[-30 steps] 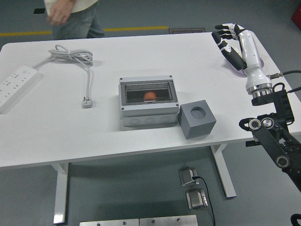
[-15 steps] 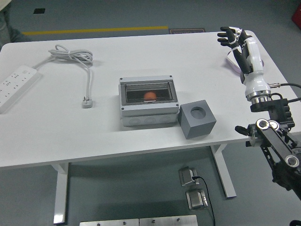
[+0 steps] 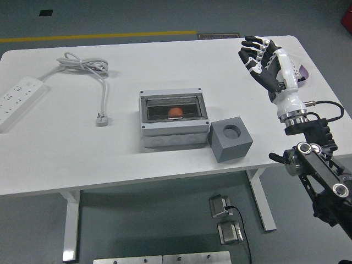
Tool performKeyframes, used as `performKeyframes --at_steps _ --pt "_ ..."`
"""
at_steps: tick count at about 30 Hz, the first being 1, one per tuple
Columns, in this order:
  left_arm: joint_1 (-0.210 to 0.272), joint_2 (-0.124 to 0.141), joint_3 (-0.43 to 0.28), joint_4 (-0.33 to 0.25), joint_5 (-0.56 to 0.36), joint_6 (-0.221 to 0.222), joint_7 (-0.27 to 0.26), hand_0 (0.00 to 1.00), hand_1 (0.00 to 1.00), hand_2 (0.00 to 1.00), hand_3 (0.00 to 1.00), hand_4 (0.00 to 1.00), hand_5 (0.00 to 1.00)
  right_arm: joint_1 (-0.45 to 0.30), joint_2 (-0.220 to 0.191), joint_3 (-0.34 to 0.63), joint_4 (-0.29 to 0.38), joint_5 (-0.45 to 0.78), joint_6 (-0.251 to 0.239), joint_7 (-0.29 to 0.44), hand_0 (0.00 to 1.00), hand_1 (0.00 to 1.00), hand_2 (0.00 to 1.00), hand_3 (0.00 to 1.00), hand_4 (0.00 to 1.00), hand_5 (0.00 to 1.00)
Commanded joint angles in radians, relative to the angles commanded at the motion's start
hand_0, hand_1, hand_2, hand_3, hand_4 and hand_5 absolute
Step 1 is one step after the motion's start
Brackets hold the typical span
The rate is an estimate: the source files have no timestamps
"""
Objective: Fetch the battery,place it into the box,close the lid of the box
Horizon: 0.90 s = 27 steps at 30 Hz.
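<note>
A grey box [image 3: 175,131] stands at the middle of the white table [image 3: 66,148]. Its clear, dark lid [image 3: 175,109] lies down flat over the top. Through the lid I see a small orange object [image 3: 175,112] inside. Right of the box, touching its corner, sits a grey cube [image 3: 230,141] with a round hole in its top. My right hand [image 3: 258,58] hovers over the table's right side, well apart from the box, fingers spread and holding nothing. The left arm is out of the picture.
A white power strip [image 3: 16,102] lies at the left edge. Its cable [image 3: 83,65] loops across the back left and ends in a plug [image 3: 102,119]. A purple object [image 3: 302,72] shows behind my right wrist near the table's right edge.
The person at the far left of the table has left the picture. My right hand swung out toward the right edge, then back left over the table and slightly nearer.
</note>
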<state>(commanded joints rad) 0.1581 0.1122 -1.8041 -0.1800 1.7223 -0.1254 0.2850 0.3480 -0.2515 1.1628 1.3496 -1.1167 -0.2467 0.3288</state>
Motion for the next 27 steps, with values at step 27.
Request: performKeyframes --at_steps 27 --pt "0.023 -0.004 0.005 0.0 -0.045 0.006 -0.009 0.617 0.668 0.686 0.723 0.706 0.462 0.0 0.015 0.051 0.003 -0.101 0.004 -0.019 0.881 0.773 0.749 0.724 0.857 0.386"
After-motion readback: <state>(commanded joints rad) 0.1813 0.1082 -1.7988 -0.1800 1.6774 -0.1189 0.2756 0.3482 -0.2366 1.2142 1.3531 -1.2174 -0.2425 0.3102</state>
